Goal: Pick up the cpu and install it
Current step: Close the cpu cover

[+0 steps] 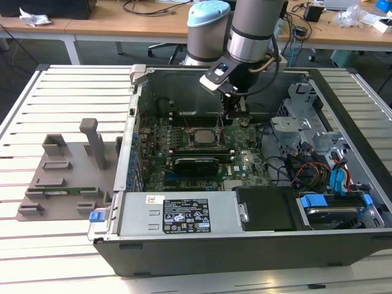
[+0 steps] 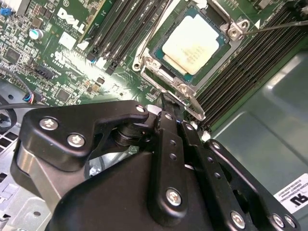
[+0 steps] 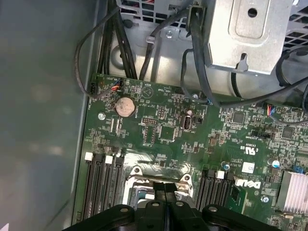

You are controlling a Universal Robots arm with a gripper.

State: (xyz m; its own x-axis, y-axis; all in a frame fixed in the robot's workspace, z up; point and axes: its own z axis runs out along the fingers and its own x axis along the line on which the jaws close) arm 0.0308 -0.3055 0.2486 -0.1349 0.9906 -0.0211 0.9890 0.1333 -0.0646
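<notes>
cpu (image 1: 200, 136) sits flat in the motherboard socket (image 2: 166, 77), centre of frame in the exterior view, silver lid up. tool (image 1: 234, 116) hangs just to the exterior view's right of it, tip near the socket edge. Its fingers (image 3: 160, 192) are pressed together with nothing between them. Likely handling: light, stiff, slick lid, fragile contact side. Grip by opposite rims only and keep it level.

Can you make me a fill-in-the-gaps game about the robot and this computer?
1. The cpu lies in its ___.
2. The motherboard is ___ in colour.
3. The gripper, close above the motherboard, is ___, not open.
Missing words: socket; green; shut.
</notes>
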